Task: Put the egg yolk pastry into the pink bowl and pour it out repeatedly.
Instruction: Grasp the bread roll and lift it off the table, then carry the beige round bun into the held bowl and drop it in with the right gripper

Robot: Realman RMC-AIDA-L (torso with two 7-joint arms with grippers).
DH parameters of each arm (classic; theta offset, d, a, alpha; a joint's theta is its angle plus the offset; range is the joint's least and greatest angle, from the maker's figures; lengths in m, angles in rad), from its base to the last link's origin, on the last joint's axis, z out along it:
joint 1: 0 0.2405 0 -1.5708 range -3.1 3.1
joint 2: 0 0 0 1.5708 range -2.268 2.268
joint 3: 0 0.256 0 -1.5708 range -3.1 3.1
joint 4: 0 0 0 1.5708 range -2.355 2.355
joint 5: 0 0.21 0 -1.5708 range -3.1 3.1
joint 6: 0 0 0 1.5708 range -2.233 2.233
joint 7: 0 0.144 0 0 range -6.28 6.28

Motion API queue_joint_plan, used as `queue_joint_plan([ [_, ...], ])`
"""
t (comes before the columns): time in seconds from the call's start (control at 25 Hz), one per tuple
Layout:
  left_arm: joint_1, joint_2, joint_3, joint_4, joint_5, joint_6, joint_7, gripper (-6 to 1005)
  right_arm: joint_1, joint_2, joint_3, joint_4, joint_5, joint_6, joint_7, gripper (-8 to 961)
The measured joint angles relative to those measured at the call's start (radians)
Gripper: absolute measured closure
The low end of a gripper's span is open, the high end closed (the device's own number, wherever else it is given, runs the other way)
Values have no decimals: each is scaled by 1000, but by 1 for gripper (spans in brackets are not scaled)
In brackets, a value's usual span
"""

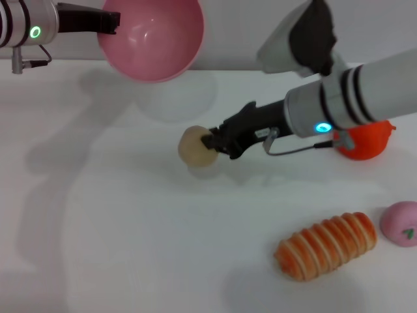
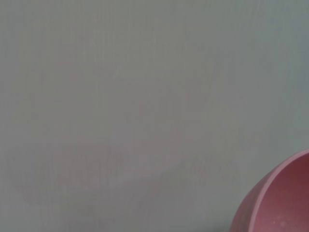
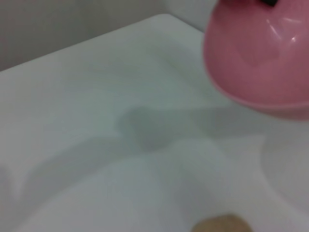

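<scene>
The pink bowl [image 1: 153, 36] is held in the air at the back left, tipped so its empty inside faces me. My left gripper [image 1: 112, 23] is shut on its rim. The bowl also shows in the left wrist view [image 2: 277, 203] and the right wrist view [image 3: 260, 58]. The egg yolk pastry [image 1: 196, 147], a small beige ball, is at the table's middle, below and to the right of the bowl. My right gripper [image 1: 212, 143] is shut on its right side. The pastry's top edge shows in the right wrist view [image 3: 222, 225].
An orange round item [image 1: 365, 140] lies behind my right forearm. A long orange-and-cream striped bread roll [image 1: 327, 245] and a pink bun with a green mark [image 1: 400, 223] lie at the front right of the white table [image 1: 117, 248].
</scene>
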Motion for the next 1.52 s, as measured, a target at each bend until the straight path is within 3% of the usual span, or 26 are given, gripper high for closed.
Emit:
queue_joint_plan([
  [0.2, 3, 0, -4, -3, 0, 2, -1, 907, -126, 19, 89, -319, -66, -219, 15, 870],
  [0.4, 7, 0, -5, -21, 0, 20, -11, 907, -181, 20, 185, -542, -38, -386, 15, 902],
  [0.52, 12, -19, 5, -22, 0, 93, -13, 906, -194, 20, 256, -615, -14, -404, 7, 909],
  [0.76, 9, -47, 24, -9, 0, 218, -2, 906, -195, 21, 300, -567, 36, -321, -65, 914],
  [1.0, -6, -50, 67, 2, 0, 325, 1, 905, -181, 21, 251, -453, 36, -207, -112, 916],
  [1.24, -8, -51, 80, 8, 0, 341, 2, 904, -161, 21, 207, -392, 31, -146, -138, 917],
  [1.52, -9, -51, 84, 8, 0, 339, 4, 904, -176, 23, 164, -383, 35, -56, -154, 772],
])
